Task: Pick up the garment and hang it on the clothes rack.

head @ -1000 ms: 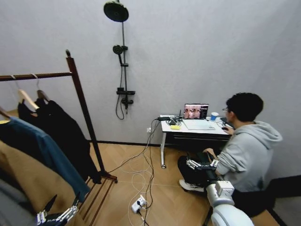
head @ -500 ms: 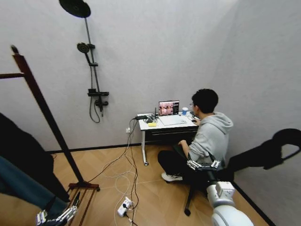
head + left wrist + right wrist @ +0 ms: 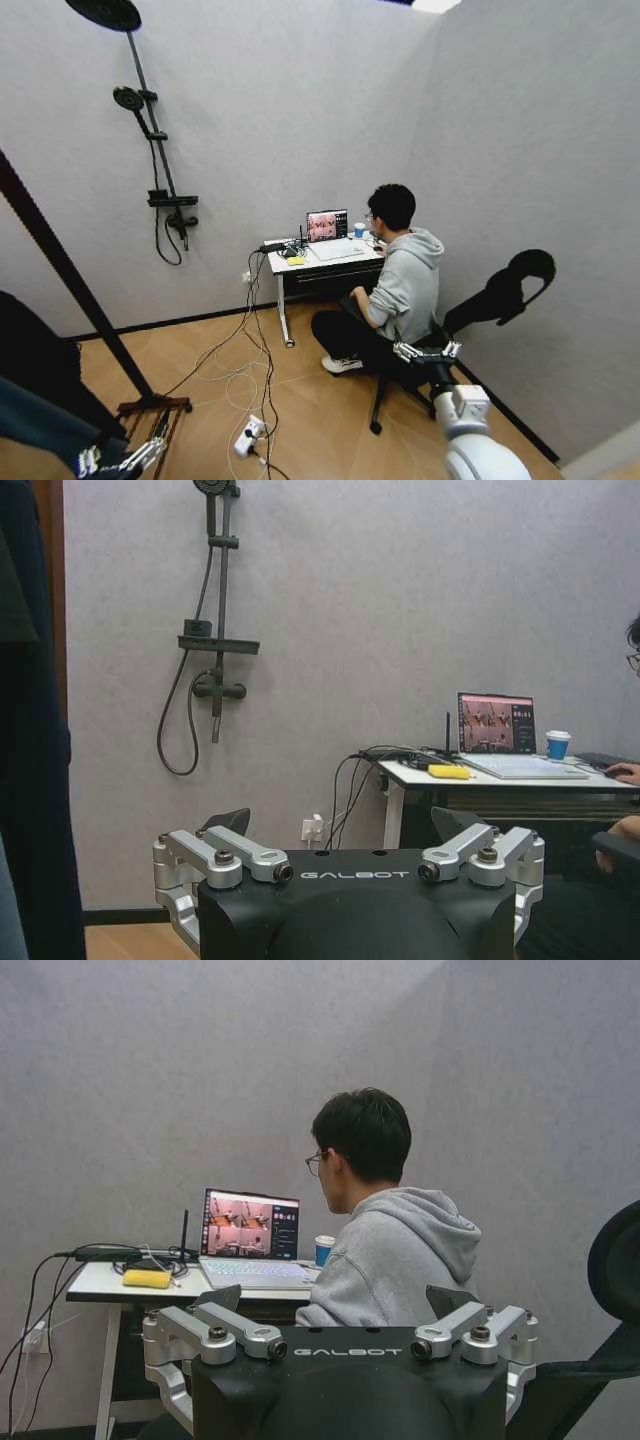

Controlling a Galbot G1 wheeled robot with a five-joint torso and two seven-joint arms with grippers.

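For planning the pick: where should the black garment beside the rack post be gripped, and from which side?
The garment hangs as limp cloth, its top out of frame. Probably grip high, near the shoulder, where soft cloth bunches least, coming from the front, where the open left hand hangs, clear of the rack post.

Only readable text anywhere is the brand name GALBOT, in pale capitals on the black housing of each wrist. It sits dead centre on the left gripper (image 3: pixel 345 832) body, between the two silver finger linkages, and same spot on the right gripper (image 3: pixel 335 1310) body. The laptop (image 3: pixel 249 1225) on the table (image 3: pixel 110 1282) has a lit screen with some picture panes and a sidebar, but nothing on it can be read. The blue cup (image 3: pixel 323 1250) shows no legible print either.
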